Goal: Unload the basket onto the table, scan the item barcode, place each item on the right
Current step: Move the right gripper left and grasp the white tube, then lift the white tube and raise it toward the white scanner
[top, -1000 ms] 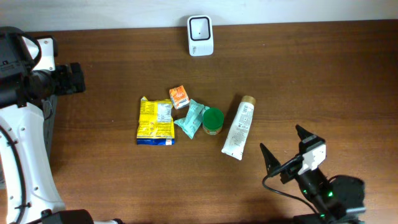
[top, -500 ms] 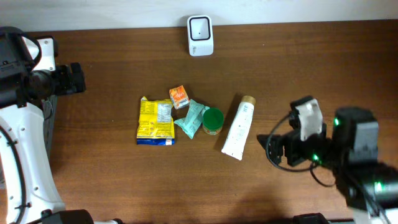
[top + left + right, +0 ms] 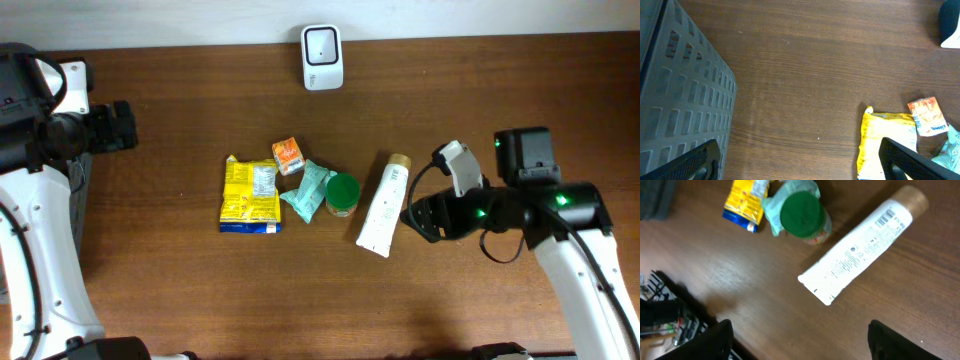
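Note:
The white barcode scanner (image 3: 322,57) stands at the table's far edge. Mid-table lie a yellow packet (image 3: 251,194), a small orange packet (image 3: 288,155), a teal packet (image 3: 309,190), a green-lidded jar (image 3: 342,194) and a white tube (image 3: 385,204). My right gripper (image 3: 415,218) hovers just right of the tube, open and empty. In the right wrist view the tube (image 3: 862,250) lies ahead of the right gripper (image 3: 805,345), barcode (image 3: 887,217) facing up near its tan cap. My left gripper (image 3: 118,127) is open at the far left, its fingertips (image 3: 695,162) spread wide.
A grey slatted crate (image 3: 680,90) stands by the left arm at the table's left edge. In the left wrist view the yellow packet (image 3: 887,145) and orange packet (image 3: 926,116) lie at the lower right.
My right arm has swung up from the front right corner toward the middle and now sits beside the white tube. The left arm and the items have not moved.

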Robot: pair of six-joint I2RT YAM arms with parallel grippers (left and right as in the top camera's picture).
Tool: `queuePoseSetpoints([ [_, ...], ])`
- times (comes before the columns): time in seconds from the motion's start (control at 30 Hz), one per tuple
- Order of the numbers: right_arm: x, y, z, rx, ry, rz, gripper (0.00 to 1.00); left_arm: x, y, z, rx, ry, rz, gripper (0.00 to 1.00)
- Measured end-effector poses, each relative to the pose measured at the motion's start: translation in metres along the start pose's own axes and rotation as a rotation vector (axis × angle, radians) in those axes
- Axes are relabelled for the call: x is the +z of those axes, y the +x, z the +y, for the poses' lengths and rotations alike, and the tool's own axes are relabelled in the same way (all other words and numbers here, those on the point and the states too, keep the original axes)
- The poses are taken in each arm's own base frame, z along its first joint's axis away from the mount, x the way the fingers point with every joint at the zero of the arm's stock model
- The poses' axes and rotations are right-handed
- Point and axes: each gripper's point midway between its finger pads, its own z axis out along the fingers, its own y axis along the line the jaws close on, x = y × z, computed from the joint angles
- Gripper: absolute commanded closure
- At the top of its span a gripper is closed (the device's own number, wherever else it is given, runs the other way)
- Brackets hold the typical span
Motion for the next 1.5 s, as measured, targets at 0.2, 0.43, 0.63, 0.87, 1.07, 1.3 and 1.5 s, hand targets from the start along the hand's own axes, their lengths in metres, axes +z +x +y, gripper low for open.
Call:
queuePoseSetpoints([
  [0.2,0.024,0.006,-0.045,0.26,0.069,0.094,0.21,0.0,0.0,0.0,0.0,0.0,0.0,0.01],
  [0.43,0.051,0.014,-0.096,0.463,0.064,0.162,0.25,0.0,0.0,0.0,0.0,0.0,0.0,0.01],
  [0.63,0.085,0.016,-0.109,0.513,-0.012,0.212,0.31,0.0,0.0,0.0,0.0,0.0,0.0,0.01],
  [0.87,0.109,0.015,-0.118,0.539,-0.063,0.219,0.4,0.0,0.0,0.0,0.0,0.0,0.0,0.01],
  [1.07,0.131,-0.001,-0.122,0.505,-0.063,0.138,0.44,0.0,0.0,0.0,0.0,0.0,0.0,0.01],
  [1.3,0.164,0.008,-0.102,0.534,-0.065,0.139,0.49,0.0,0.0,0.0,0.0,0.0,0.0,0.01],
  [1.5,0.176,0.01,-0.103,0.612,-0.023,0.118,0.58,0.0,0.0,0.0,0.0,0.0,0.0,0.01],
])
